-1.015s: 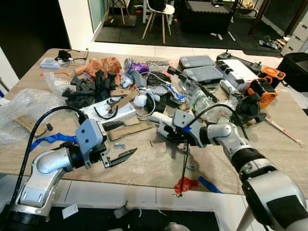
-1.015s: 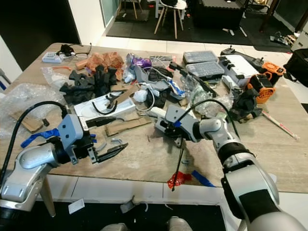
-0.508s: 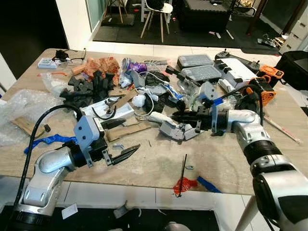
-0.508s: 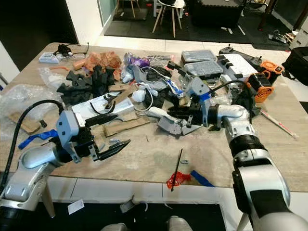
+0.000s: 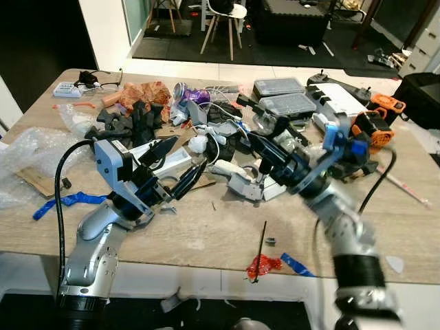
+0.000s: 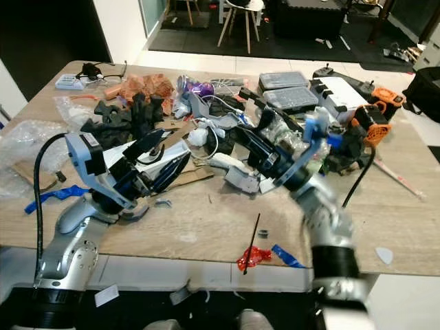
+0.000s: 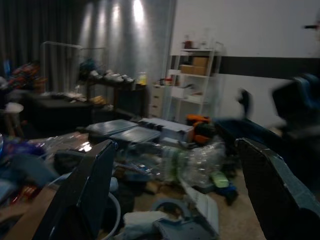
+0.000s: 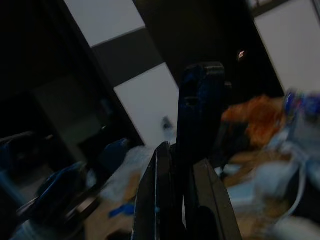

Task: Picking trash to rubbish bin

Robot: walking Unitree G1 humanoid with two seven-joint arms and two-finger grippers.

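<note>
1. step in hand: both arms are raised over the cluttered table [image 5: 206,237]; no rubbish bin can be made out.
2. left gripper [image 5: 180,167] is spread wide, holding nothing.
3. right gripper [image 5: 265,146] looks closed on a dark object.
4. next: choose trash; the grey scrap [image 5: 242,185] lies just below and between them.

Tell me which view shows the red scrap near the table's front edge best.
The left eye view: the red scrap lies unobstructed beside the black stick and the blue strip. The right eye view shows it equally clearly, just shifted. The left wrist view looks across the clutter instead, and the right wrist view is dark and blurred.
</note>
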